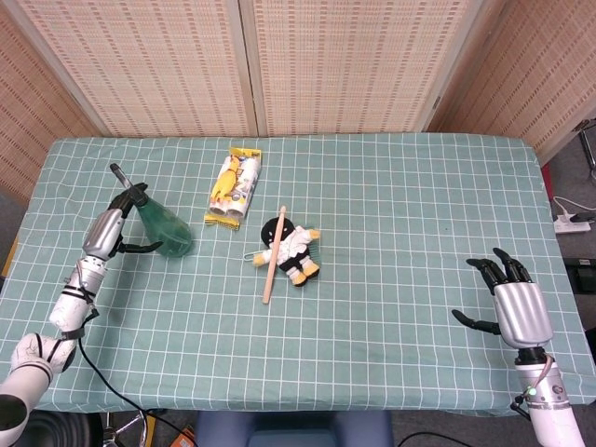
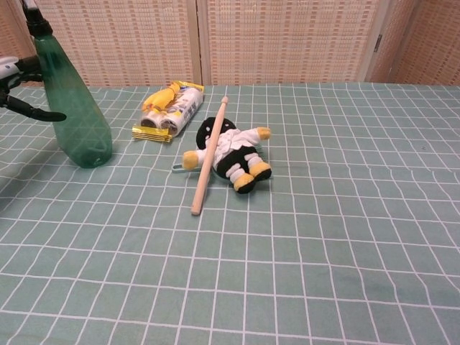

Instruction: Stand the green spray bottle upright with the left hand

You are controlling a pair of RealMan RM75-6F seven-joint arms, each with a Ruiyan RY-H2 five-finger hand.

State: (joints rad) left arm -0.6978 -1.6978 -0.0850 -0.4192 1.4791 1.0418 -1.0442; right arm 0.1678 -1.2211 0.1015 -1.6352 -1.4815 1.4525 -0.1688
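Nearest the front edge of the table (image 1: 419, 186), by its right corner, the right hand (image 1: 517, 307) hovers with its fingers apart and nothing in them. It shows only in the head view.

Toward the middle of the checked green cloth lies a small plush doll (image 2: 233, 154) in black, white and yellow, on its back. A wooden stick (image 2: 208, 154) lies across the doll's left side, one end pointing toward the far edge.

Near the left edge, the green spray bottle (image 2: 72, 108) stands upright on its base, its black nozzle at the top. The left hand (image 1: 107, 233) is just beside it on the left-edge side, fingers spread toward the bottle's neck and body; whether they touch it or have let go cannot be told from either view.

Farther back, between the bottle and the doll, a yellow packet (image 2: 169, 108) lies flat on the cloth
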